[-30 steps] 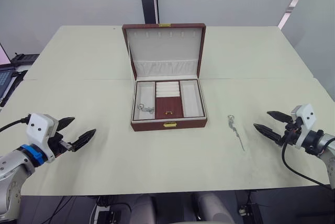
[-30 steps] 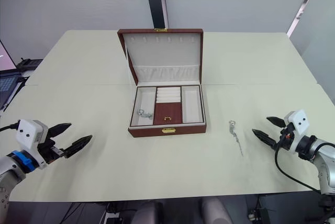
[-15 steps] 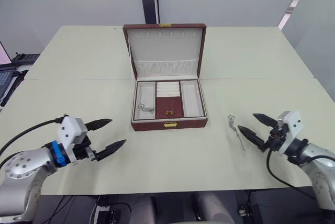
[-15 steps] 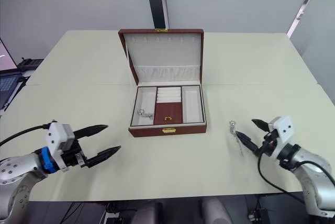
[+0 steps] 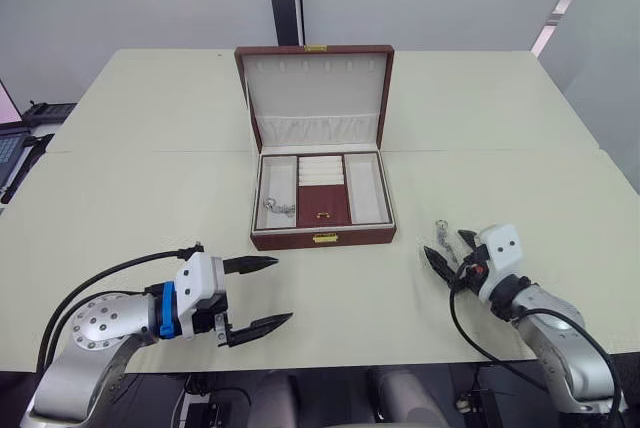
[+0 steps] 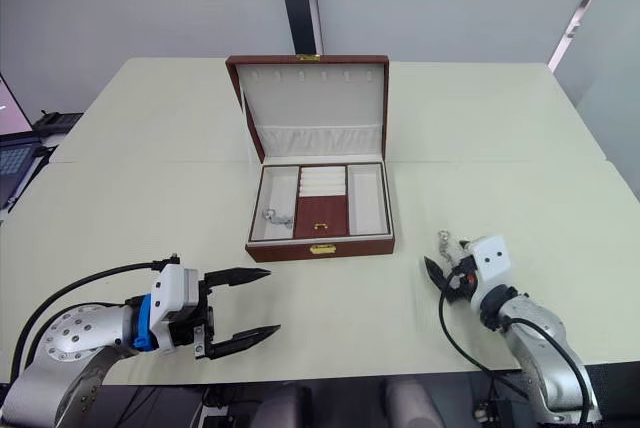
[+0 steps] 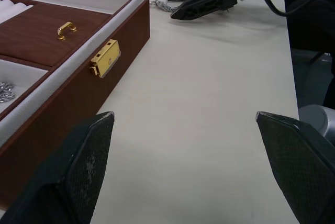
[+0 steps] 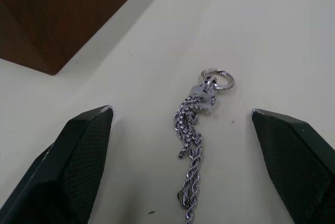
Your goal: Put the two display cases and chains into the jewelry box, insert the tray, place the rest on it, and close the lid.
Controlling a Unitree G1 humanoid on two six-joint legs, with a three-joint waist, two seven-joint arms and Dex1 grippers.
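Even, diffuse overhead light is illuminating the scene brightly, soft shadows are falling beneath the jewelry box (image 5: 322, 188), and near fingertips (image 8: 78, 166) are appearing slightly blurred in wrist views.

I am looking down and forward from the head's two eyes over the whole desk (image 5: 140, 188), both taking in the open jewelry box (image 5: 322, 200) at the centre and both arms. My left wrist camera is sitting low on the desk, facing along the box's front wall toward the right claw (image 7: 201, 1) and the chain (image 7: 161, 6). My right wrist camera is hovering close over that same chain (image 8: 194, 130), catching a box corner.
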